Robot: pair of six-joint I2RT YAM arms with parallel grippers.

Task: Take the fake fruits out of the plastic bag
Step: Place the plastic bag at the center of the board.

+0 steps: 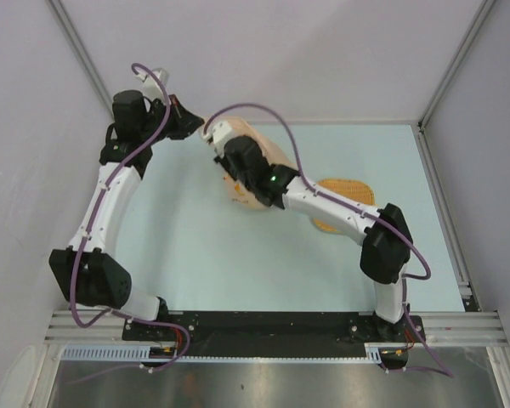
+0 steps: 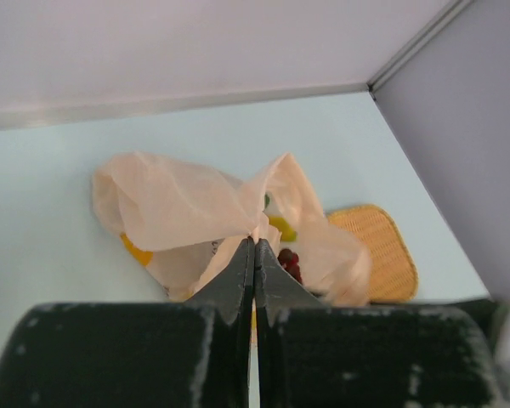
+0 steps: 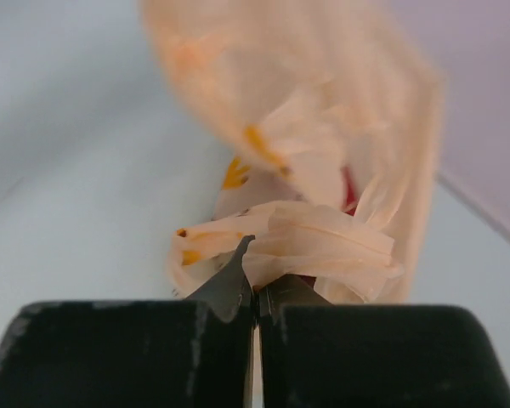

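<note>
Pinching, left side: the left gripper has its jaws pressed together on a gathered fold of the plastic bag, and the film is drawn up to the fingertips.
Bag position: it hangs crumpled over the pale table toward the far wall, between the two grippers.
Fruits: they are inside the bag. The dark red grapes and a yellow fruit show at the opening, just right of the left fingertips. A red patch shows through the film in the right wrist view.
Right side: the right gripper is closed, with thin folds of bag film caught at its tips.
Far right: the orange woven tray lies flat on the table just beside the bag; whether the two touch cannot be told.
</note>
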